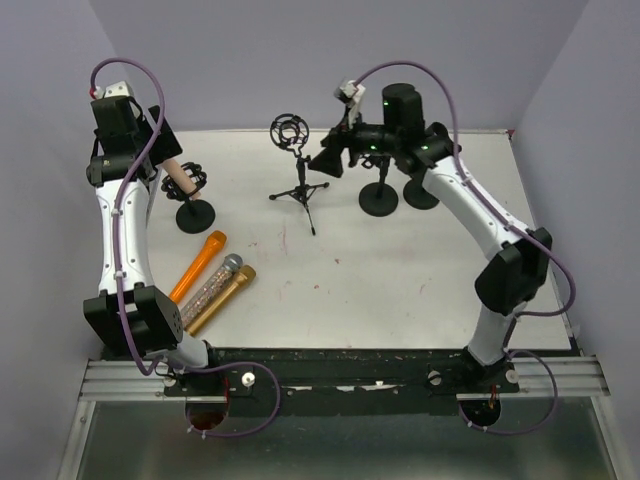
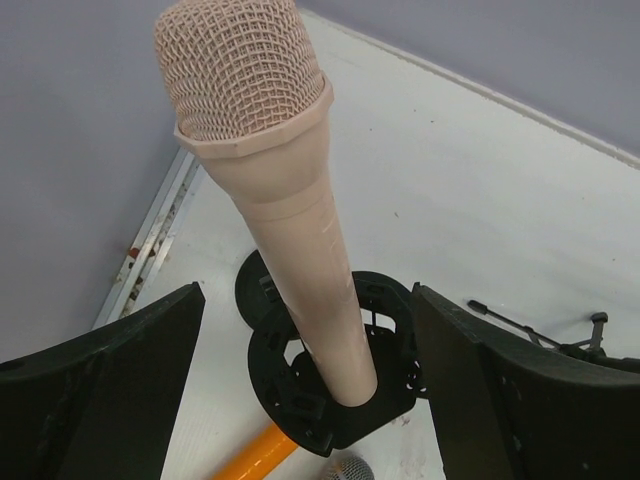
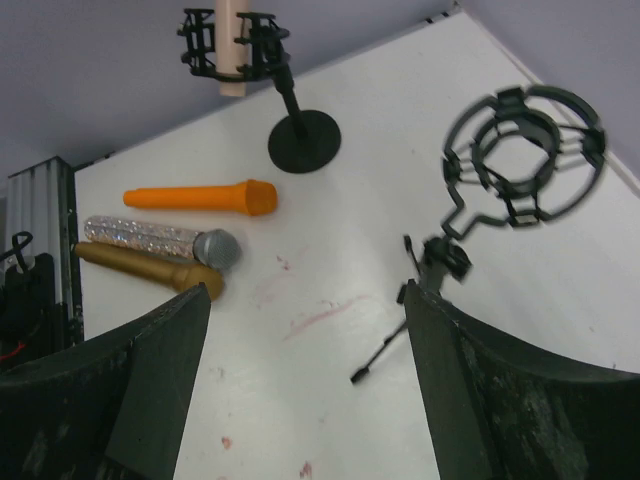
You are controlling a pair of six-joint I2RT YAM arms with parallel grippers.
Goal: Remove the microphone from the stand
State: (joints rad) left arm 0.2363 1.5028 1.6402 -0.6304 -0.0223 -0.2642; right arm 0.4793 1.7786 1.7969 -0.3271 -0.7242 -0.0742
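Whereas the overhead view sets out the whole table (image 1: 400, 270), we rely on the two wrist views for the detail of grip and holder. Overhead, the tripod (image 1: 299, 190) stands toward the far side. Well left of the tripod is the stand (image 1: 196, 213), and right of the tripod are two black bases (image 1: 378, 200) that neither wrist view shows. Nearer than the tripod and to its left lie three loose microphones side by side: the orange microphone (image 3: 200, 197), the glitter microphone (image 3: 150, 237) and the gold microphone (image 3: 140, 265).

Only the left wrist view shows the left gripper (image 2: 308, 300) plainly. We see it spread wide, its fingers (image 2: 120, 390) flanking the pink microphone (image 2: 290, 240), with bare table visible on either side of the handle. Whether the right-hand finger touches the cradle (image 2: 340, 425) we cannot tell. The overhead view does not resolve this gap.

The right wrist view shows the handle's butt end poking out beneath the cradle. The right gripper (image 3: 300, 310), just right of the tripod's ring (image 3: 450, 165), hangs released, grasping nothing.

As to holders, the cradle on the stand holds the pink microphone, mesh head above and handle passed through. The tripod's ring shows only table through its middle.
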